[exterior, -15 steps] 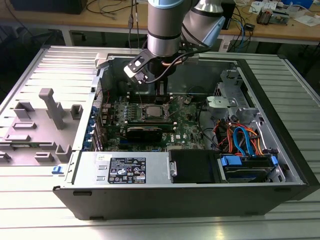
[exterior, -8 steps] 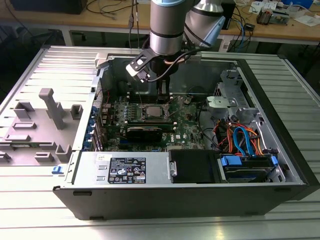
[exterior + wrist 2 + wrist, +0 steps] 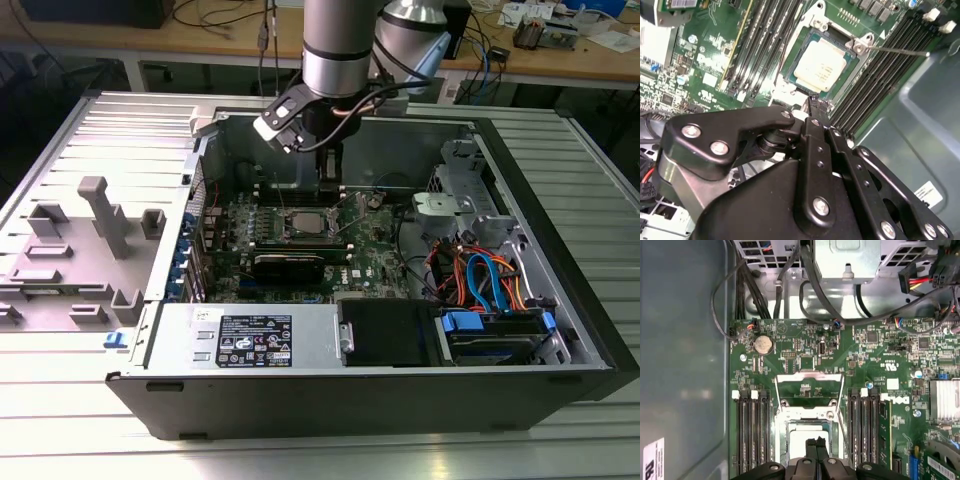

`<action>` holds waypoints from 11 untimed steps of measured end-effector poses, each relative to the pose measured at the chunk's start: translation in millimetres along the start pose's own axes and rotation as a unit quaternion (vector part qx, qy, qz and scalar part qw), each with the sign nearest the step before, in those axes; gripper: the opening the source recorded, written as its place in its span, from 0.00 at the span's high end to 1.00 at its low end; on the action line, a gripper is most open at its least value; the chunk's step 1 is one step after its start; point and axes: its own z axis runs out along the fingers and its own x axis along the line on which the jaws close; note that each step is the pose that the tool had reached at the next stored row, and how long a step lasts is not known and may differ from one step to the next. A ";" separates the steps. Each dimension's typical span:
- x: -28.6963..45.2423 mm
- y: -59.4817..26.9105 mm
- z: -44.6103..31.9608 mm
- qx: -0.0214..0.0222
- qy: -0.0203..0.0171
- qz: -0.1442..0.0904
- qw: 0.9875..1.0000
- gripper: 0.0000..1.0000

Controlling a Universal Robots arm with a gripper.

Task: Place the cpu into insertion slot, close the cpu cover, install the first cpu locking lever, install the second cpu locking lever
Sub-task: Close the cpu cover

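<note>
The cpu (image 3: pixel 822 65), a pale square chip, lies flat in the insertion slot (image 3: pixel 860 47) on the green board. In the first wrist view the cpu (image 3: pixel 799 439) shows partly behind my fingertips. The cpu cover (image 3: pixel 810 375) stands swung open beyond the slot, and the board shows through its window. A thin locking lever (image 3: pixel 900 50) sticks out sideways, unlatched. My gripper (image 3: pixel 815 107) is shut, its narrow tips together with nothing between them, hovering at the near edge of the slot (image 3: pixel 782 430). In the exterior view the gripper (image 3: pixel 330 180) hangs just above the socket inside the case.
Black memory slots (image 3: pixel 750 430) flank the socket on both sides. A grey case wall (image 3: pixel 685 365) runs close along one side. Cables (image 3: pixel 480 280) and a drive cage fill the exterior view's right of the case; a silver-grey power supply (image 3: pixel 300 335) lies along the near side.
</note>
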 end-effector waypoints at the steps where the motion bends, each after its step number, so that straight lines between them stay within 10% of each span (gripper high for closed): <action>1: 0.0 3.4 0.1 0.000 0.000 0.000 1.000 0.89; 11: 0.1 14.1 0.2 0.002 0.000 -0.005 1.000 0.89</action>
